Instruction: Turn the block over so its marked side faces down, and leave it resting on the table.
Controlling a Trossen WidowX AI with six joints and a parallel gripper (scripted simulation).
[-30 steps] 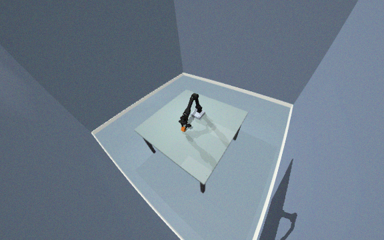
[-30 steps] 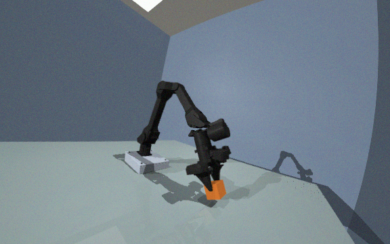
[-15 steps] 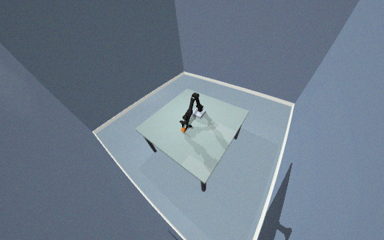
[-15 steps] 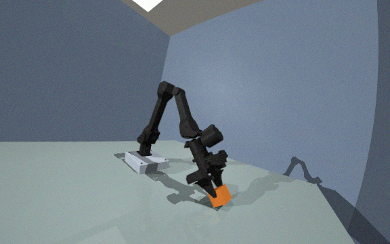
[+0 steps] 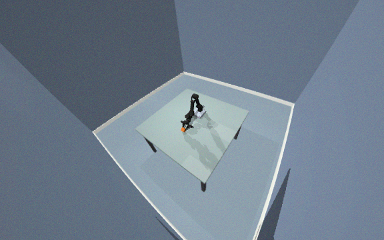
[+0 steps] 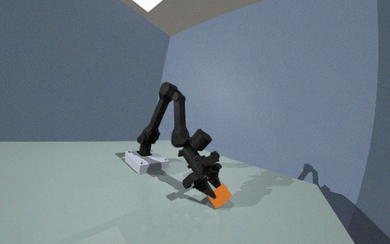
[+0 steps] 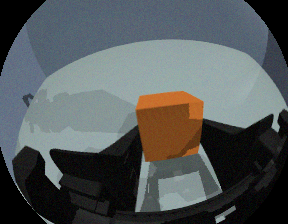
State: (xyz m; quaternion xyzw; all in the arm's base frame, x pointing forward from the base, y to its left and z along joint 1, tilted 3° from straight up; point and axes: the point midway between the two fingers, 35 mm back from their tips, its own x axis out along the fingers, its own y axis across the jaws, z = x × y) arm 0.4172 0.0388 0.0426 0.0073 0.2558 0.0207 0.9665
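The orange block (image 5: 183, 129) (image 6: 223, 197) (image 7: 167, 131) is held between the fingertips, tilted with a lower corner pointing down close to the table (image 5: 165, 117) (image 6: 80, 190) (image 7: 170, 60). Whether that corner touches the table I cannot tell. My gripper (image 6: 218, 191) (image 7: 168, 125) is shut on the block and slants downward and outward from the arm. In the wrist view the block's top and near faces show plain orange with shadow. No mark can be made out on any visible face; the other faces are hidden.
The arm's pale base (image 5: 200, 113) (image 6: 141, 163) stands on the table behind the gripper. The arm's shadow falls across the table. The table's edges lie beyond the block, and blue-grey walls surround the table.
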